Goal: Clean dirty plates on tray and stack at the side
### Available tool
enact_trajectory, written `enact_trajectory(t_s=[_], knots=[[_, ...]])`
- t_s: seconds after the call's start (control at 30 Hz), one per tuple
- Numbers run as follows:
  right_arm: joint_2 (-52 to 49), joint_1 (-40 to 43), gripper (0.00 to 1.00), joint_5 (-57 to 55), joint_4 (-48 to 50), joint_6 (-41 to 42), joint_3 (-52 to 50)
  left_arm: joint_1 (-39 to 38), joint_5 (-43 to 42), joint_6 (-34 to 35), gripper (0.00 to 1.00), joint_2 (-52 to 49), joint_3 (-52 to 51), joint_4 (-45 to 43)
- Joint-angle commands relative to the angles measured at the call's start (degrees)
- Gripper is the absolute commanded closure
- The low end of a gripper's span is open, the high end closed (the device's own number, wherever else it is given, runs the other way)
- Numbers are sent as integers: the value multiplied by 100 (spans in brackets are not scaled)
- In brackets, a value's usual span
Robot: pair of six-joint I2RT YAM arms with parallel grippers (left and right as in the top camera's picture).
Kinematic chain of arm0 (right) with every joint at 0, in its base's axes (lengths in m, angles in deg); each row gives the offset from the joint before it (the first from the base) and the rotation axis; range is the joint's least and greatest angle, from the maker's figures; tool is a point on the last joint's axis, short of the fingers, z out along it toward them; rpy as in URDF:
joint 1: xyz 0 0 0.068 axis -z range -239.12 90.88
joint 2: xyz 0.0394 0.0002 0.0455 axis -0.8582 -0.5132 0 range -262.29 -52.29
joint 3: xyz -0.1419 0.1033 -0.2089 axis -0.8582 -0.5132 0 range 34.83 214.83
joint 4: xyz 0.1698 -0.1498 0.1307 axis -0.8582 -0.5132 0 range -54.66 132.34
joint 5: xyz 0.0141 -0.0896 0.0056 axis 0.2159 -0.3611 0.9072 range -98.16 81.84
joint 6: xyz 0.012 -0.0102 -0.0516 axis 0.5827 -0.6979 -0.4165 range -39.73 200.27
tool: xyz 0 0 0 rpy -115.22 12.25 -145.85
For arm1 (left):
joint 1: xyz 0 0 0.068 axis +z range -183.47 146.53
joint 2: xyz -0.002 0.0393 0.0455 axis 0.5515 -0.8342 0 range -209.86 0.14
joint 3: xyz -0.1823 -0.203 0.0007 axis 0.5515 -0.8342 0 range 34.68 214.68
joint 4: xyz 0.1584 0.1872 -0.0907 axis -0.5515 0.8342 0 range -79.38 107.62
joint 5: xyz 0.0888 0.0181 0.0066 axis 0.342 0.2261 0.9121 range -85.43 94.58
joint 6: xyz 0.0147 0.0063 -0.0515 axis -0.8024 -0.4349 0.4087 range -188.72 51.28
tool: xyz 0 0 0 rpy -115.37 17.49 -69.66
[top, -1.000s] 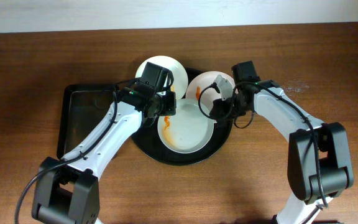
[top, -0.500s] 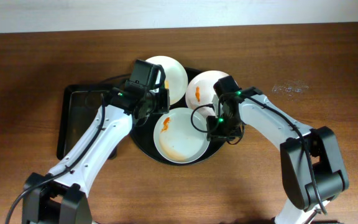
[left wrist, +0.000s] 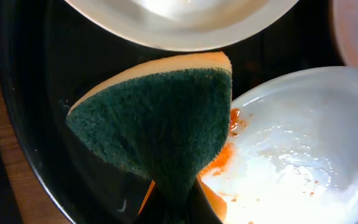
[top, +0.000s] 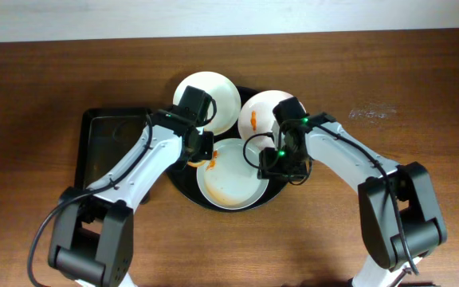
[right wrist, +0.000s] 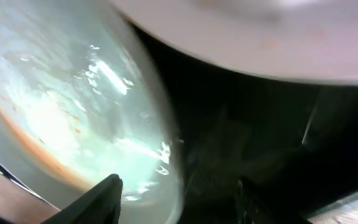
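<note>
The left gripper [top: 203,149] clamps a sponge [left wrist: 160,118] beside the tray's [top: 188,187] front-edge plate [top: 229,175]; the right gripper's [right wrist: 179,196] jaws stand apart

table [top: 38,96]: mid-brown wood, grain streaks running left-right.
round tray [top: 188,191]: plain black, glossy.
rectangular tray [top: 106,147] on the left: also black, with a shiny sheen.
All three plates have a white base.
far-left plate [top: 209,100]: white with an orange smear.
far-right plate [top: 261,112]: short orange streak on its left half.
near plate [top: 229,179]: orange smear curving along the left and near inside, orange specks near the rim.
sponge [left wrist: 160,118]: dark green scourer face, yellow-orange foam backing.
left arm [top: 146,163] and right arm [top: 349,151]: white shells, black joints, small green lights.
</note>
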Motion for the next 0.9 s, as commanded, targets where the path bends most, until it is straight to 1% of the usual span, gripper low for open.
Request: enact_trajectory(t_s=[0.0, 0.1, 0.23, 0.37, 0.5, 0.67, 0.73, 0.87], knots=[[138, -365, 40, 101, 234, 28, -63, 2, 61, -74, 99, -81, 26, 26], [133, -595, 41, -264, 337, 243, -107, 2, 61, -74, 99, -90, -44, 50], [133, -684, 42, -262, 551, 348, -214, 2, 61, -74, 99, -90, -391, -216], [133, -717, 45, -262, 597, 396, -251, 2, 61, -74, 100, -90, -409, -243], [133, -756, 47, -243, 918, 671, -254, 2, 61, -74, 99, -90, -422, -271], [133, -758, 48, -267, 1021, 824, -256, 2, 61, -72, 100, -92, -793, -682], [129, -765, 48, -271, 1047, 933, -256, 2, 61, -74, 100, -92, -822, -684], [129, -1040, 52, -450, 1484, 1043, -398, 2, -28, -72, 99, -92, -822, -748]])
